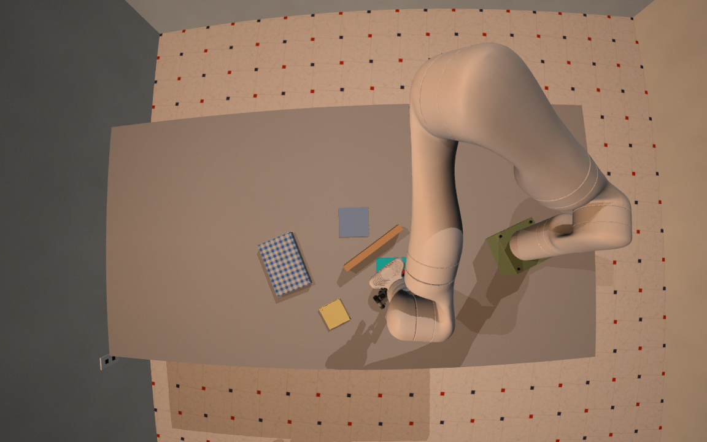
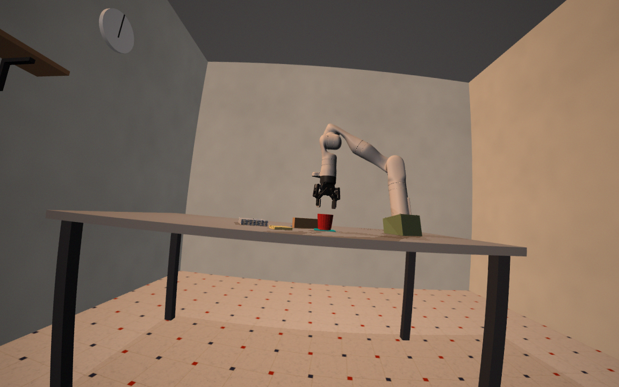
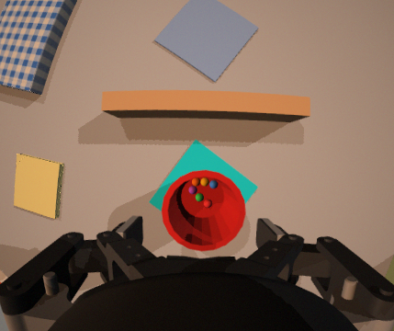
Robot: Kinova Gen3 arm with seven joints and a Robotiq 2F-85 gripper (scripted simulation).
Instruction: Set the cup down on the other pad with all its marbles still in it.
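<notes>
1. The end effector hangs spread wide above the red cup, gripping nothing; the cup stands on the teal pad with its marbles inside.
2. Likely risk: a low carry could clip the orange rail before the grey pad, tipping out marbles.
3. The brown desk also carries a checkered box and a yellow block; a clock hangs on the grey wall.

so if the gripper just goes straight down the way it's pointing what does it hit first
Most likely the red cup, which stands on the teal pad. The open gripper hangs above it pointing down; its fingers may straddle the rim, though depth is unclear.
</notes>
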